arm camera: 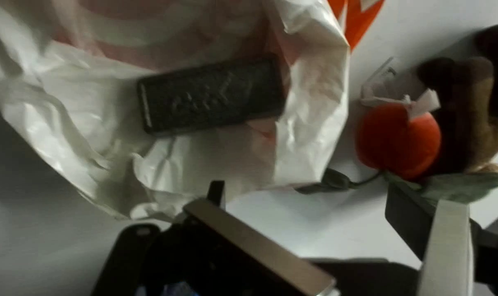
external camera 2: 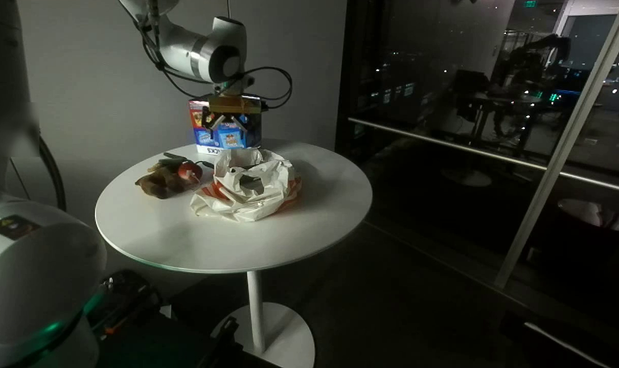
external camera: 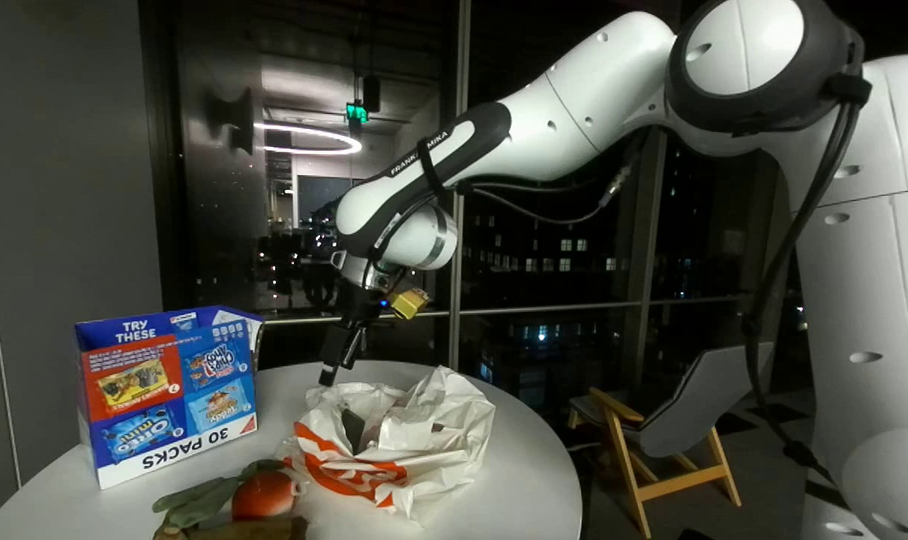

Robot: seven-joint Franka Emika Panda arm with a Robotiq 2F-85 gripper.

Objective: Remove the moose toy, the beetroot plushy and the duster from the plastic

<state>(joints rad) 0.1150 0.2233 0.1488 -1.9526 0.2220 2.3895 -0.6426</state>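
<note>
Under me is the round table [external camera 2: 319,230], and near my reach stands the snack box [external camera: 167,397], which I should keep clear of as I swing. The crumpled plastic bag [external camera: 446,420] sits with its mouth upward, so I'd come in over the middle of it. My gripper [arm camera: 308,197] hangs higher, seemingly just beside the rim, jaws wide apart with nothing between them. Out on the table beside the bag lie the moose toy [external camera 2: 160,185] and, hard against it by the look of things, the beetroot plushy [arm camera: 397,142]; I judge those two done and would leave them be. What remains, I take it, is the duster [arm camera: 211,96], a dark slab inside the bag; whether flat or leaning I cannot tell. Its length runs roughly along the line between my fingertips [arm camera: 409,218], so I'd turn the wrist to close across its narrow side, keep film out of the pinch, and lift straight up, slowly, lest the bag come too.
</note>
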